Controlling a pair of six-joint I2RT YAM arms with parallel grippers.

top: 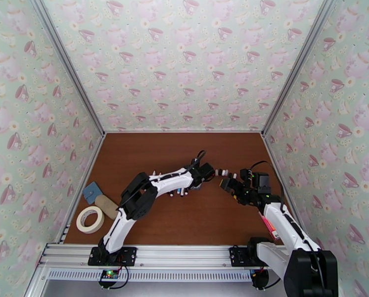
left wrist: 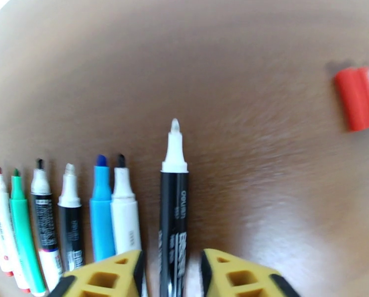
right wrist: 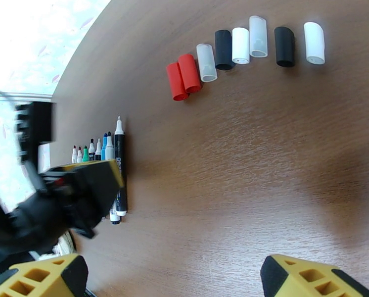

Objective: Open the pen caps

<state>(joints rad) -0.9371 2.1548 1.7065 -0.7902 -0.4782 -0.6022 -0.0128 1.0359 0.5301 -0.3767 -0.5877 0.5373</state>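
1. The left jaws stand spread. A black pen [left wrist: 173, 219] lies lengthwise in the gap between them, and its barrel sits clear of both sides, so it is not pinched.
2. We see that this pen is uncapped, with its white tip pointing straight away from the jaws.
3. Just left of those jaws, the other pens [left wrist: 101, 209] lie side by side on the worktop [left wrist: 263, 159]. They are uncapped too, with their tips pointing the same way.
4. Ahead of the left jaws and off to their right, well apart from them, two red caps [left wrist: 355, 97] lie touching each other.
5. The right jaws are spread wide, with bare worktop between them.
6. Well ahead of the right jaws, the pen caps [right wrist: 224, 49] lie in a curved row. From the left we count two red, then clear, black, white, clear, black and white.
7. From the right jaws, the pens lie ahead and to the left.
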